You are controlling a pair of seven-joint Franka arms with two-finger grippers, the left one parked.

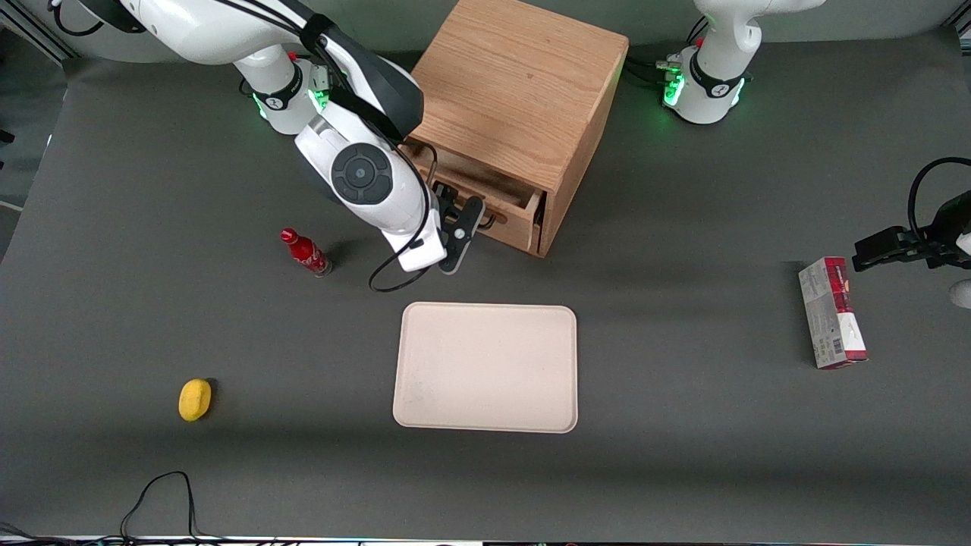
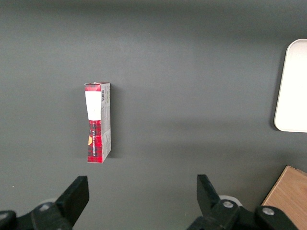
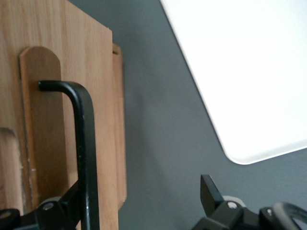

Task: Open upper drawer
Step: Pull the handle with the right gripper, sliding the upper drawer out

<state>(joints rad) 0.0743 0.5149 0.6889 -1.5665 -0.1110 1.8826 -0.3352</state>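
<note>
The wooden cabinet (image 1: 516,83) stands at the back of the table. Its upper drawer (image 1: 510,221) is pulled partway out, so its inside shows from above. My right gripper (image 1: 461,216) is at the drawer's front, nearer the front camera than the cabinet. In the right wrist view the gripper (image 3: 141,191) is open, with its fingers wide apart. The black bar handle (image 3: 85,143) on the light oak drawer front (image 3: 103,96) runs just inside one finger (image 3: 72,199). The other finger (image 3: 208,189) is over the grey table. The bottom drawer is hidden.
A beige tray (image 1: 485,368) lies nearer the front camera than the cabinet; it also shows in the right wrist view (image 3: 249,72). A red bottle (image 1: 306,252) and a yellow object (image 1: 194,399) lie toward the working arm's end. A red-and-white box (image 1: 831,312) lies toward the parked arm's end.
</note>
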